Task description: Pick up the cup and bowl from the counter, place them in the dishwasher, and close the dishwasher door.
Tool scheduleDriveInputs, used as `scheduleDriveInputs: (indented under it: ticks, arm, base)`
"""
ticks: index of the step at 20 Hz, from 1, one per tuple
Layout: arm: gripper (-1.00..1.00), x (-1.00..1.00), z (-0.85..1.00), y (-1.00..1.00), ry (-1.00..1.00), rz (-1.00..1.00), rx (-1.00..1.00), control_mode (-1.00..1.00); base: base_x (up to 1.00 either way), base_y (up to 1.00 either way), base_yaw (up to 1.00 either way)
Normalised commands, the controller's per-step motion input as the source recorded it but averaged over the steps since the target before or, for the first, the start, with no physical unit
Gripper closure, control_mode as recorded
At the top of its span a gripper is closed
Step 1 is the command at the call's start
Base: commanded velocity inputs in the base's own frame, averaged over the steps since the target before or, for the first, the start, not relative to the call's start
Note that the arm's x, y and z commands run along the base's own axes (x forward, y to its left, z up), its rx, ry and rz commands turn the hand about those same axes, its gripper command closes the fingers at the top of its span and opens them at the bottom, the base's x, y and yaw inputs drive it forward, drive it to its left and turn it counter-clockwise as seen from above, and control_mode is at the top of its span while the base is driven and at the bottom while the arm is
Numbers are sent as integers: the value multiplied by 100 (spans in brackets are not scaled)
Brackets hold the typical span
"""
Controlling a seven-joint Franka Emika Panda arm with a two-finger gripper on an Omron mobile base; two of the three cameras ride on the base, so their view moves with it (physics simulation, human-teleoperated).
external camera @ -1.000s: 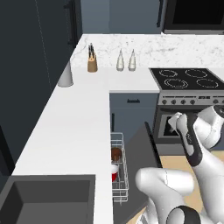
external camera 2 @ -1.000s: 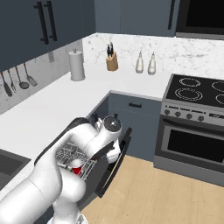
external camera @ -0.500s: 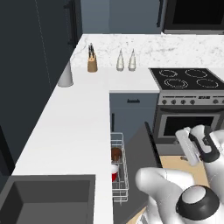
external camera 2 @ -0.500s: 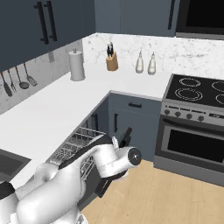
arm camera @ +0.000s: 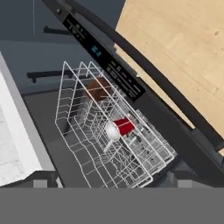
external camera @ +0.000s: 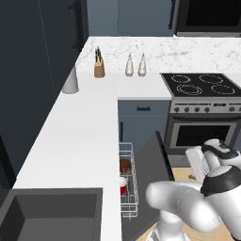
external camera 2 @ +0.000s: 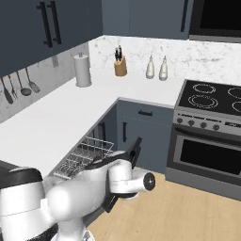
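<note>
While the dishwasher door (external camera: 150, 188) stands partly raised in the left base view, the white wire rack (external camera: 128, 181) juts out beside the surface (external camera: 80, 141), carrying the brown bowl (external camera: 124, 165) and, just nearer the camera, the red cup (external camera: 123, 186). A sink (external camera: 47, 216) is sunk into the surface at lower left.

From the right base view, the rack (external camera 2: 87, 155) shows under the surface (external camera 2: 56, 122) edge, the arm crossing in front of the door (external camera 2: 134, 150).

Through the hand view, the cup (arm camera: 120, 127) lies on its side in the rack (arm camera: 105, 131), with the bowl (arm camera: 98, 89) farther in, the two apart. The door (arm camera: 144, 94) slants across beside them, control strip visible. The end effector is released, its fingers spread wide and holding nothing.
</note>
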Motion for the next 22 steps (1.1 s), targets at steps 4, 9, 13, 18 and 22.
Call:
scheduleDriveInputs:
  ticks: [4,9,13,18,22]
  arm:
    - [-100,9,-49,-37,-5,12,19,-100]
    - [-100,6,-62,-29,-11,11,22,-100]
    - [-100,5,-66,-22,-9,5,26,-100]
    - [-100,1,-36,-37,-14,3,28,-100]
    - [-100,1,-44,-40,-11,2,32,-100]
  base:
    - [0,0,0]
    - [0,0,0]
    - [0,0,0]
    - [0,0,0]
    - [0,0,0]
